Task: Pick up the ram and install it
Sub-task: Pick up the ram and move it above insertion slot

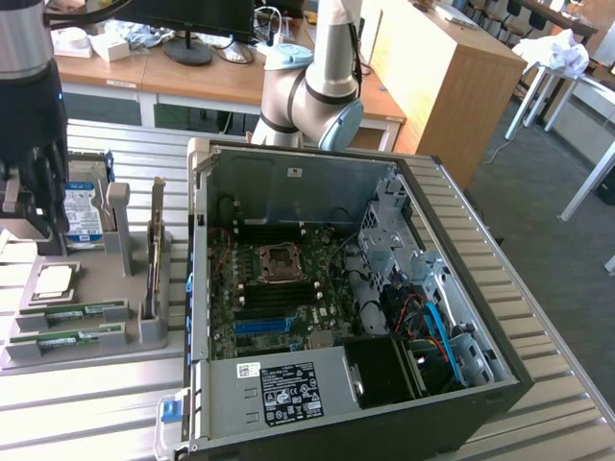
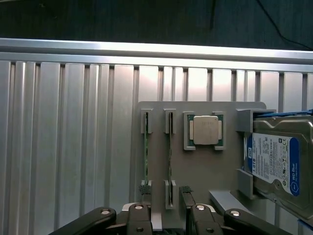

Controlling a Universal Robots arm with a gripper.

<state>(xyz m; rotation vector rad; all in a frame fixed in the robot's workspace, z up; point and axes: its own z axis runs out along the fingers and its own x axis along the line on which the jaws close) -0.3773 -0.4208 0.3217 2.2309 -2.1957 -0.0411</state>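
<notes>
Green ram (image 2: 169, 156), edge-on in wrist view, beneath spread end effector (image 2: 165, 191).

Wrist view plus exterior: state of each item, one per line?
gripper: open, above the holder, holding nothing
ram sticks: two, on edge in the holder's slots, not gripped
processor chip: seated in its holder pocket
hard drive: propped up in the holder
PC case: side open, insides exposed
memory slots: look empty
</notes>
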